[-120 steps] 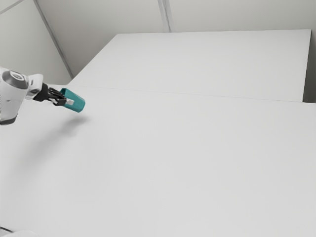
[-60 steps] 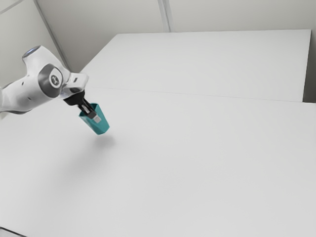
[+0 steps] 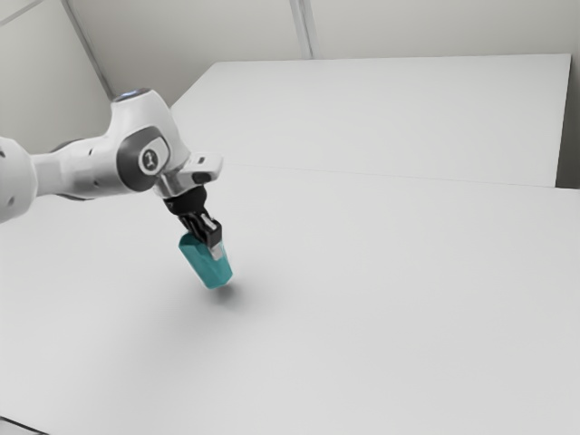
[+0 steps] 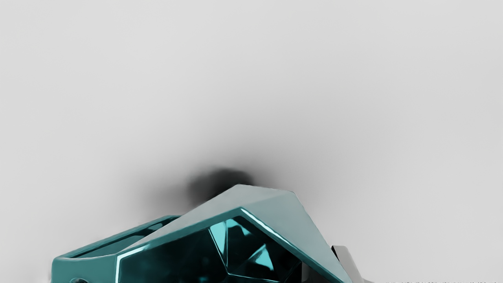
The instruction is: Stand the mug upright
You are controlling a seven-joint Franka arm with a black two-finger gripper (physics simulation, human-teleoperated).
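The gripper (image 3: pixel 216 247), pointing down and a little toward the exterior view's right, is shut on the wall of the teal mug (image 3: pixel 204 264). The mug leans, its rim up by the fingers and its base low, close above its shadow on the white table (image 3: pixel 362 299); whether it touches the table I cannot tell. In the wrist view, the gripper (image 4: pixel 325 269) pinches the wall of the faceted mug (image 4: pixel 271 200), one finger inside the opening and the other outside. The handle (image 4: pixel 84 269) sticks out on a side away from the fingers.
A second white surface (image 3: pixel 381 118) lies beyond the table's far edge, with pale walls (image 3: pixel 181 36) behind. A thin dark cable (image 3: pixel 23 425) is at the exterior view's lower left corner.
The arm has carried the mug toward the exterior view's right and nearer its camera, down closer to the table. My hand has swung to point more downward, and the mug leans less than a second ago.
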